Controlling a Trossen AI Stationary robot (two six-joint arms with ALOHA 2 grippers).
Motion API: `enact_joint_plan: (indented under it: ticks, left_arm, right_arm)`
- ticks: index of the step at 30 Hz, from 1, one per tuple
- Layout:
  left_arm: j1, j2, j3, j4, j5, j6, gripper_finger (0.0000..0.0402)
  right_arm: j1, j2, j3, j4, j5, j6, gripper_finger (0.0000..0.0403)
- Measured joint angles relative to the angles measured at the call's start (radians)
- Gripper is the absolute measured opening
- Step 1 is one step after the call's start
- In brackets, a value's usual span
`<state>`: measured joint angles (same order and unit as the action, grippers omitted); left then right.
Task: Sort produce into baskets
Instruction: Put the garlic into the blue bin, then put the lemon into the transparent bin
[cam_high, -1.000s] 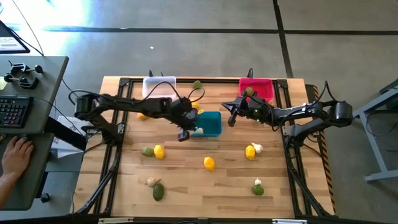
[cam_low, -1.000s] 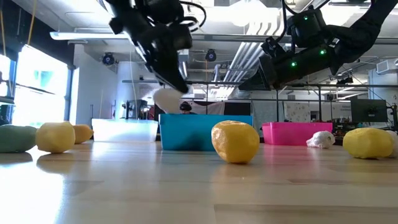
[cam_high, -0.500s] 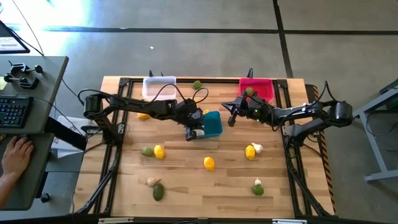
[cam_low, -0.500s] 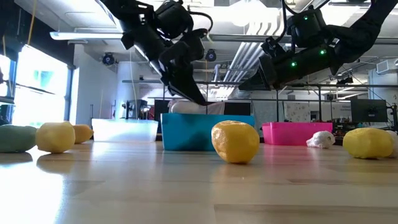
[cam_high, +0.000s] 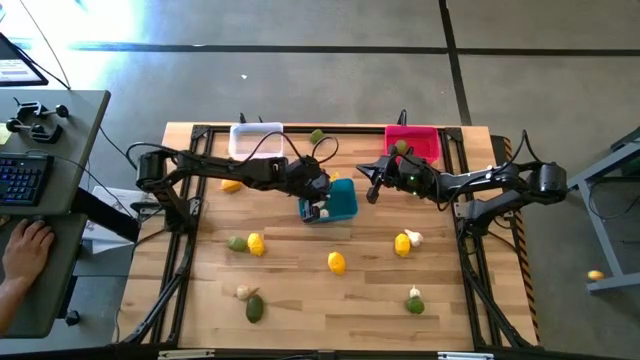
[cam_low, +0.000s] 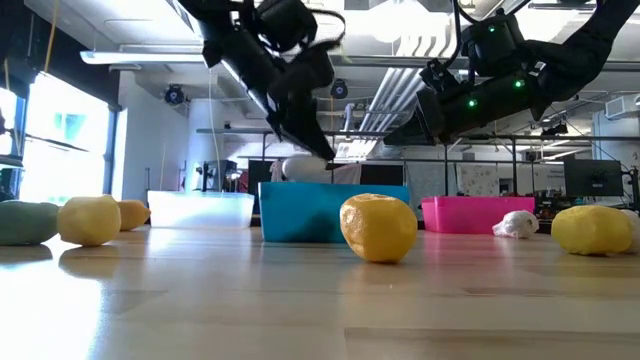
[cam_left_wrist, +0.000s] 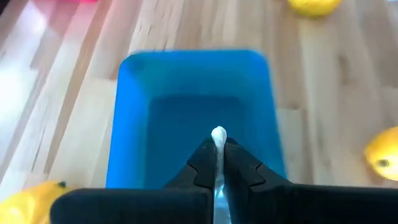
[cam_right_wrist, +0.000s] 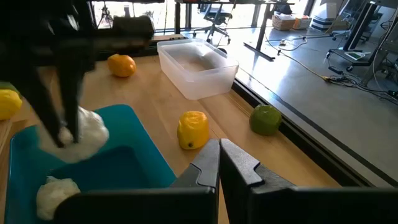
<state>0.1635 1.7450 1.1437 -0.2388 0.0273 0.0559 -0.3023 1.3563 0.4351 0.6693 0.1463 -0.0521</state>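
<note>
You're holding a garlic bulb (cam_right_wrist: 81, 140) by its thin stem in the left tool (cam_high: 312, 210), fingers clamped on it, hanging over the teal basket (cam_high: 338, 200) at frame centre in the high view. It's looking light and papery, probably a bit squashy; the stem pinch is a small hold, so it may swing or slip. Gripping across the bulb body would be the safer hold on the rest. One more garlic (cam_right_wrist: 55, 190) is already lying inside the teal basket.

Left to right on the bench (cam_high: 300, 290): white basket (cam_high: 255, 140) upper left, a green fruit and lemon pair (cam_high: 247, 243), a garlic and green fruit (cam_high: 250, 302) lower left, a lone lemon (cam_high: 336, 262) centre, lemon with garlic (cam_high: 405, 242), then garlic touching a green fruit (cam_high: 415, 300). Lemons look smooth, round, likely to roll on the slick wood.

The right tool (cam_high: 372, 185) is hovering near the pink basket (cam_high: 415, 140) upper right, fingers together, nothing in them.

At far left a person's hand (cam_high: 25, 245) is resting on a desk (cam_high: 60, 130) with a keyboard (cam_high: 22, 178). Concrete floor all around.
</note>
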Motion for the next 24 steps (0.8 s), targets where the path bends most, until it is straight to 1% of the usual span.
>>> enact_joint_plan:
  ticks: [4,7,10,16,18,20,23,24]
  left_arm:
    - [0.0,0.063,-0.001,0.013,-0.019,0.043,0.0004]
    - [-0.001,0.1,-0.001,0.022,-0.055,0.063,0.0019]
    - [-0.001,0.104,-0.001,0.022,-0.081,0.077,0.0044]
    - [-0.003,0.04,-0.001,0.027,-0.085,0.079,0.0108]
    - [-0.003,0.021,-0.001,0.027,-0.085,0.08,0.0125]
    - [-0.004,0.004,-0.001,0.026,-0.085,0.08,0.0133]
    - [-0.014,-0.013,-0.004,0.051,-0.085,0.092,0.0126]
    - [-0.019,-0.019,-0.016,0.087,-0.078,0.101,0.0119]
  right_arm:
    - [0.0,0.0,0.0,0.0,0.0,0.0,0.0]
    - [0.0,0.0,0.0,-0.006,0.0,0.0,0.0]
    - [0.0,0.0,0.0,-0.021,0.0,0.0,0.0]
    - [0.0,0.0,0.0,-0.034,0.002,0.016,0.0004]
    - [0.0,-0.002,0.0,-0.036,0.016,0.028,0.0013]
    - [0.003,-0.005,0.003,-0.05,0.028,0.036,0.0028]
    - [0.02,-0.017,0.024,-0.114,0.041,0.037,0.006]
    - [0.028,-0.024,0.037,-0.152,0.043,0.044,0.0073]
